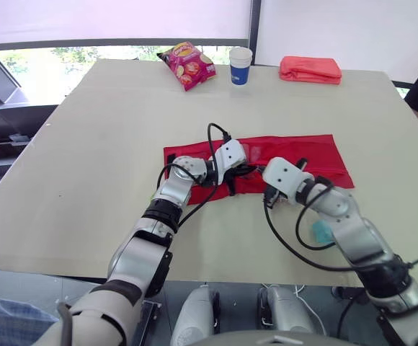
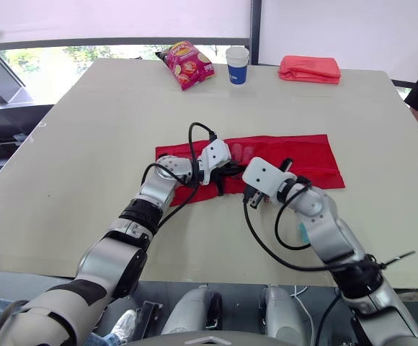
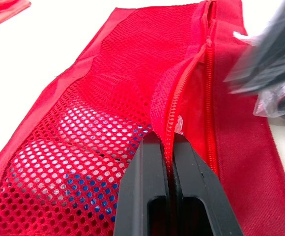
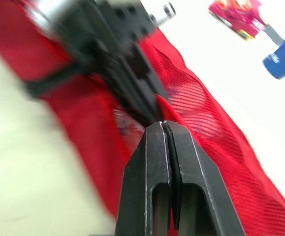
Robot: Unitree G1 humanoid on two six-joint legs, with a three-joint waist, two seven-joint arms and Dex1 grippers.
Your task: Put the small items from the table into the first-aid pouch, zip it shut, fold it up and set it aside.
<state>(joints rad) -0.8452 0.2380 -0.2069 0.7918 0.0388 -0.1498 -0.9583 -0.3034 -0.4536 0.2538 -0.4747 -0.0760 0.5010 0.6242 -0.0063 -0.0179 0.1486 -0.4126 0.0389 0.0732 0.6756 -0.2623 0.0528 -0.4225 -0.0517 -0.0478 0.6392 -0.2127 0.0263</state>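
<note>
Your left gripper (image 3: 168,140) pinches the zip edge of the pouch (image 1: 306,150); your right gripper (image 4: 163,125), pressed together, sits just beside it. The pouch lies flat under both, long axis left-right, open bench (image 1: 86,158) around.

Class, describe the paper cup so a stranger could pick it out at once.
Look along the far edge of the large beige table. There, between a pink crinkly snack packet and a flat folded red fabric bundle, stands the white paper cup with a blue band. It alone is upright and cylindrical.
</note>
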